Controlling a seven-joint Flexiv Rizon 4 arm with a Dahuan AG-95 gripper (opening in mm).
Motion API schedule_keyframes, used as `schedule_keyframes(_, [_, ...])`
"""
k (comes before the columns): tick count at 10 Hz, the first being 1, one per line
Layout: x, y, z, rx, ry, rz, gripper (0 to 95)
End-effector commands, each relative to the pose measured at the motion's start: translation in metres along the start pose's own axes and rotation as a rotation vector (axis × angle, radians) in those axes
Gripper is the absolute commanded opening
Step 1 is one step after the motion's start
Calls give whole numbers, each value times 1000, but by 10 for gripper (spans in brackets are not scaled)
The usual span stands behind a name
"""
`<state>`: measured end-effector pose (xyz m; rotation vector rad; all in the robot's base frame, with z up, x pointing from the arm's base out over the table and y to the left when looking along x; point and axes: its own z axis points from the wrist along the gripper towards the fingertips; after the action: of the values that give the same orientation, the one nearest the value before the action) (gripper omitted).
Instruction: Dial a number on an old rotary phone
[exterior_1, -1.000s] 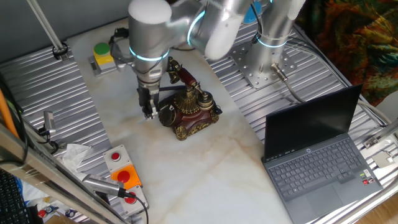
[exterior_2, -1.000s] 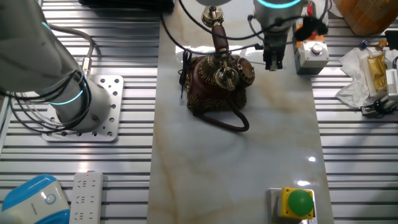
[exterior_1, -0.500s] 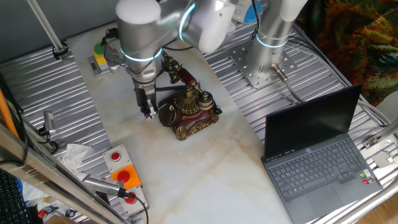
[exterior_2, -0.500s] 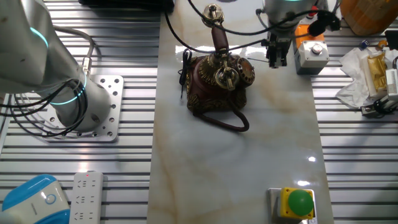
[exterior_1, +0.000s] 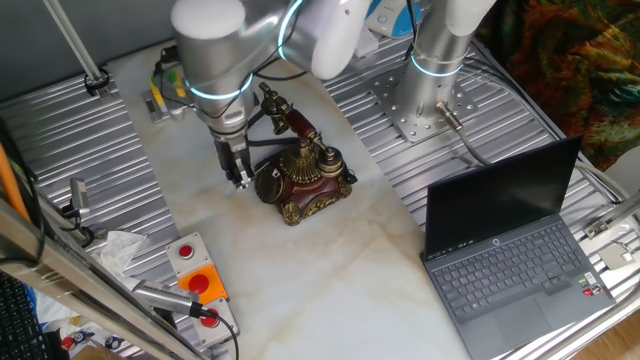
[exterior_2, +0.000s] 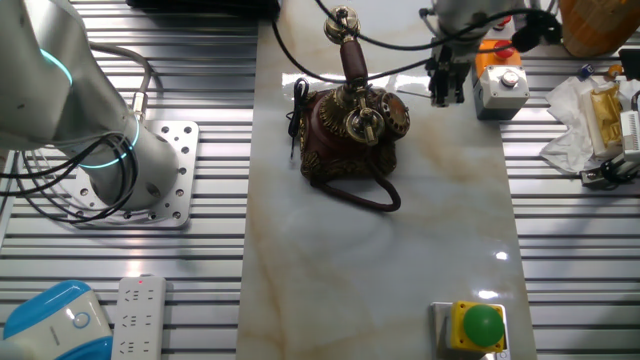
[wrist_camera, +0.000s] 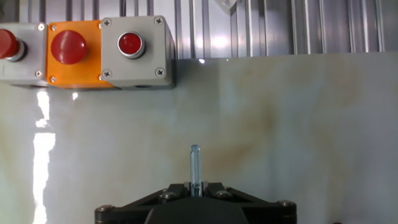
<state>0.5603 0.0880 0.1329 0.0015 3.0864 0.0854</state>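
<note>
That old rotary phone (exterior_1: 303, 178) looks like one of those small decorative ones, so my guess is it's fairly light and would skate around on the smooth marble-look tabletop (exterior_1: 330, 270) if you shove it sideways. The body seems rigid, but the brass trim and the handset (exterior_2: 347, 52) perched on its cradle look easy to knock off. You wouldn't really grab it anyway: the part to work is the round dark dial (exterior_1: 268, 184) on the front, with a tip poked into a finger hole and swept round gently, pressing down more than sideways.

The hand (exterior_1: 239, 176) is pinched together on a thin clear stick (wrist_camera: 195, 167) that pokes out in front of it, which is presumably the dialing finger. Nothing else is in it.

The phone sits mid-tabletop, handset on the cradle, cord (exterior_2: 372, 196) looping off the side. The hand hangs just beside the dial side of the phone, not touching it. From the hand view you can't see the phone at all, just bare tabletop and a box of red buttons (wrist_camera: 86, 51) at the edge.
</note>
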Motion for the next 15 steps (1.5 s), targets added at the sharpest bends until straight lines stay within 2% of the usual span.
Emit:
schedule_keyframes(1, [3,2,0,21,7,-2,0])
schedule_keyframes(5, [8,11,-6,36,14,-48,0])
schedule_keyframes(9, [11,13,-13,32,27,-90,0])
schedule_keyframes(12, [15,15,-20,12,32,-96,0])
schedule_keyframes(15, [21,16,-22,16,47,-113,0])
